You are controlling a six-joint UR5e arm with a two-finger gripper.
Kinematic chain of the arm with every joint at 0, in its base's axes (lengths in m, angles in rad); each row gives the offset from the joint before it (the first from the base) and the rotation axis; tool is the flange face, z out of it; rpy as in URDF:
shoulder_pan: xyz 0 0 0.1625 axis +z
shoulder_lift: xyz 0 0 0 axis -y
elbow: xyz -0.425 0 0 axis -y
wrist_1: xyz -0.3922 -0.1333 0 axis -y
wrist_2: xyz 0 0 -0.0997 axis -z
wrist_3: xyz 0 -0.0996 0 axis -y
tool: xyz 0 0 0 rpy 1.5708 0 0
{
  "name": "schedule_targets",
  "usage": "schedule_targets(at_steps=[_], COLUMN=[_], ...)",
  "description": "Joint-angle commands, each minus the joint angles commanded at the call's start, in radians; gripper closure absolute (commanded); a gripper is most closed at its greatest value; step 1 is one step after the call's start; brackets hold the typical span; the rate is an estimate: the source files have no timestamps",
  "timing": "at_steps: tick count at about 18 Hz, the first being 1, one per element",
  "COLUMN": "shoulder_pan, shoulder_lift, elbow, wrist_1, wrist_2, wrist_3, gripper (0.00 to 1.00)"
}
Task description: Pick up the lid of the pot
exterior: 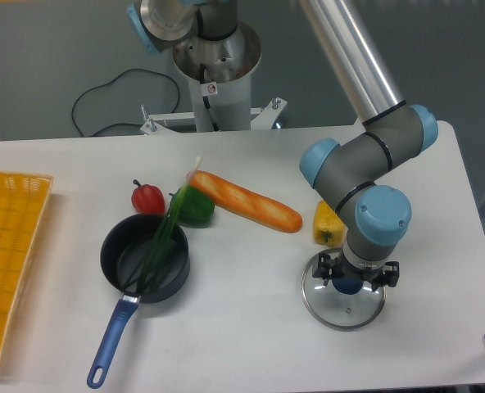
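The gripper (357, 275) has come down over the glass pot lid (343, 313) at the right of the table. It is open, its two fingertips spread to the left and right of the lid's blue knob (347, 286). A gap shows between each fingertip and the knob. The lid lies flat, and the gripper's body hides its back part. How far the fingertips are above the glass cannot be told.
Right behind the lid is a yellow pepper (328, 223). A long loaf of bread (251, 202), a green pepper (195, 206) and a red pepper (148, 198) lie farther back. A black pan (114, 260) holds a leek (162, 237). An orange crate (11, 205) stands far left.
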Motion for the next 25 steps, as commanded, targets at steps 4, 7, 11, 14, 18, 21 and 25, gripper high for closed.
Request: schedule_targets(at_steps=[4,7,11,14,18,21,25], shoulder_pan=[0.000,-0.002,-0.002,-0.002,-0.006,-0.015,-0.052], shoulder_lift=[0.000,0.000,0.000,0.003,0.014,0.029,0.073], elbow=[-0.003,-0.003,-0.003,0.006,0.024,0.026,0.017], wrist_1=[0.000,0.000,0.000,0.000,-0.003,-0.006,-0.017], wrist_2=[0.002,0.003,0.003,0.002,0.006,0.006,0.009], wrist_3=[-0.008,-0.006,-0.006,0.000,0.005,0.014,0.031], gripper=[0.40,0.42,0.46,0.48,0.50,0.50,0.50])
